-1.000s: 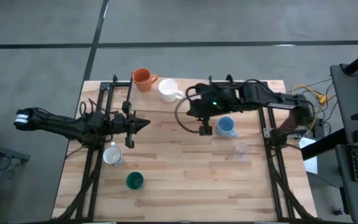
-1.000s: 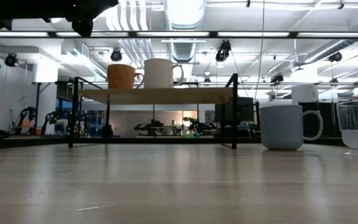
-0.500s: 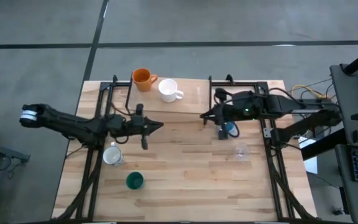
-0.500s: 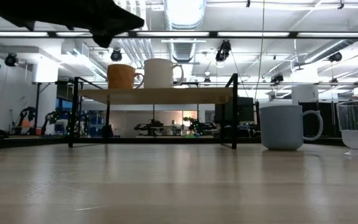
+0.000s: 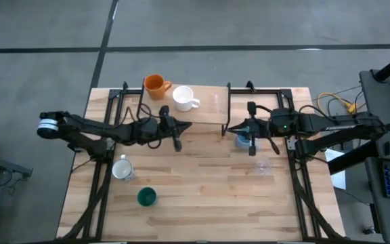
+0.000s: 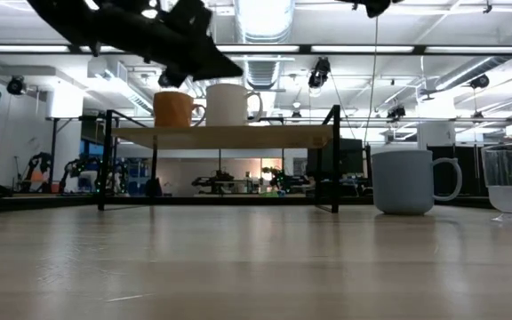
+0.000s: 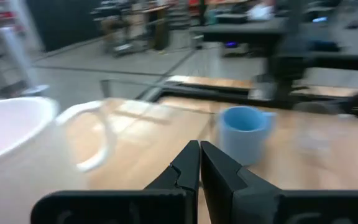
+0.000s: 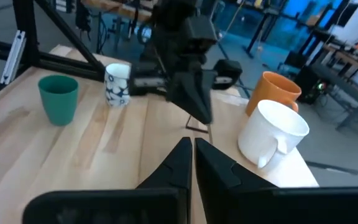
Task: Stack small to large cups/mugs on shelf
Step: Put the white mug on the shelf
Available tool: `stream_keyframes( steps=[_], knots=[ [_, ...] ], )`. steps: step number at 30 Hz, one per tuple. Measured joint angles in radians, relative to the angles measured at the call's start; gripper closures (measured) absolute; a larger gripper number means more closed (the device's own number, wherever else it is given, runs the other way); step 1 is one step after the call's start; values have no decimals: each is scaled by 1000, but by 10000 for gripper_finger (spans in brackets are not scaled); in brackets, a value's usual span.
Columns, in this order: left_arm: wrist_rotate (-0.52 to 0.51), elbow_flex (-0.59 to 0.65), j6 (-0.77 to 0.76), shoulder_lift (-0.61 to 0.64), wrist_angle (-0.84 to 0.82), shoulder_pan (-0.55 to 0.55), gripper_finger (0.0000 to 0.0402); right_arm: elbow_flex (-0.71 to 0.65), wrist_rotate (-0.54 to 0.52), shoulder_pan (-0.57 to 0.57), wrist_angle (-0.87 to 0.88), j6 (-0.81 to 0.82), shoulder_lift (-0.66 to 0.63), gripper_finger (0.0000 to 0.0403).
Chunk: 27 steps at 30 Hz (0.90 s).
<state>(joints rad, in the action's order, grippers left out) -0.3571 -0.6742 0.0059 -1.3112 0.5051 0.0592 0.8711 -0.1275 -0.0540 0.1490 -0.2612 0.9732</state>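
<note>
Orange mug & white mug crowd shelf's left edge.

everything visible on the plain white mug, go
The plain white mug is glossy and looks ceramic, with one loop handle pointing toward the right arm's side. It stands upright and looks empty, on the shelf, close beside the orange mug with a narrow gap between them in the low view. Only the shelf board touches it. Neither end effector holds it: the left end effector hangs near it over the table, fingers shut, and the right wrist view shows its open mouth and handle.
</note>
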Motion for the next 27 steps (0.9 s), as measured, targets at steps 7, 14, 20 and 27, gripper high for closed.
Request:
stream_keyframes(
  steps=[7,14,20,27],
  knots=[
    [-124,-14,5,-59,2,45,402,-89,0,0,-73,-1,-68,391],
    [-134,-17,1,-83,15,79,402,-101,0,0,-73,-2,-84,391],
    [-162,-17,1,-82,14,98,402,-101,-1,0,-72,-5,-82,391],
    [-166,-16,1,-82,11,119,402,-101,-1,0,-73,-4,-82,391]
  ],
)
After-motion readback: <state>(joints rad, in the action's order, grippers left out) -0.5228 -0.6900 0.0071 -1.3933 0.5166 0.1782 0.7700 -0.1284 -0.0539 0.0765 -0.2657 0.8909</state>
